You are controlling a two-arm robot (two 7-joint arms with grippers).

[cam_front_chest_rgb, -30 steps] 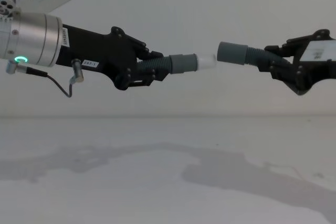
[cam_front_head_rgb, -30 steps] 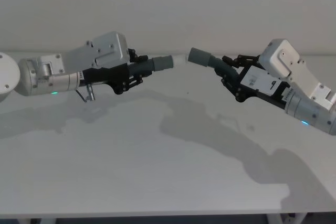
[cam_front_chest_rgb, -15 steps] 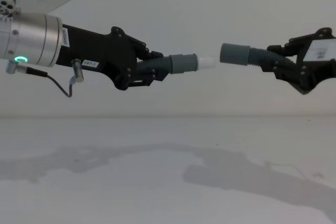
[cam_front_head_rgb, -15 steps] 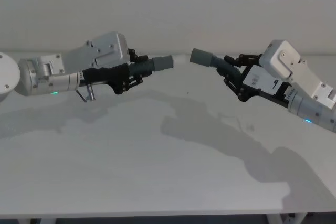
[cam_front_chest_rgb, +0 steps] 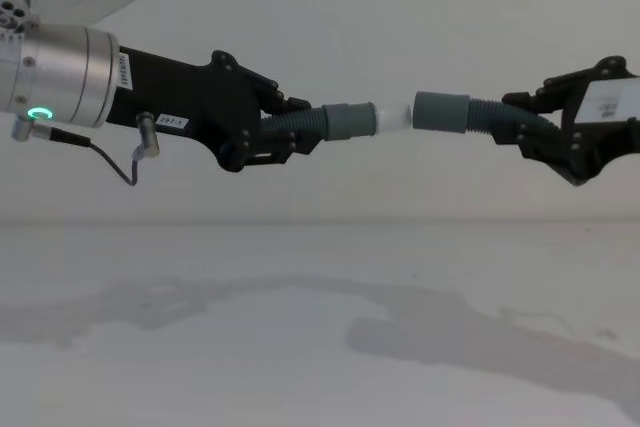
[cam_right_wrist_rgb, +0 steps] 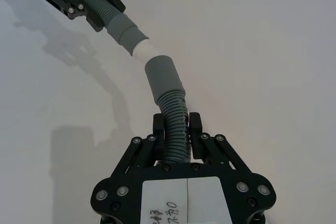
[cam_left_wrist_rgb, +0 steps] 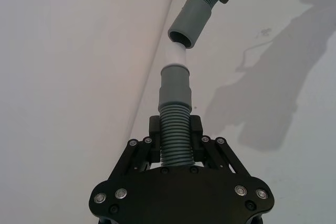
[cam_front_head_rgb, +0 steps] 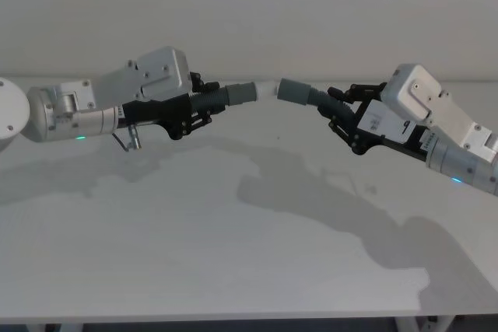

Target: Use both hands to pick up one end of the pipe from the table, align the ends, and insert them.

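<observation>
Ribbed grey pipe [cam_front_chest_rgb: 300,127], white spigot [cam_front_chest_rgb: 392,117], socket cuff [cam_front_chest_rgb: 441,112]

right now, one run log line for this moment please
phase: align | left gripper: shut on spigot pipe | right gripper: shut on socket pipe | spigot at socket mouth, not seated | both held above table

Above the table [cam_front_chest_rgb: 300,347], the left gripper [cam_front_chest_rgb: 285,132] clamps a ribbed hose [cam_front_chest_rgb: 295,127] whose white spigot [cam_front_chest_rgb: 392,118] meets the socket cuff [cam_front_chest_rgb: 440,112] on the right gripper's [cam_front_chest_rgb: 520,132] hose [cam_front_chest_rgb: 490,117].
</observation>
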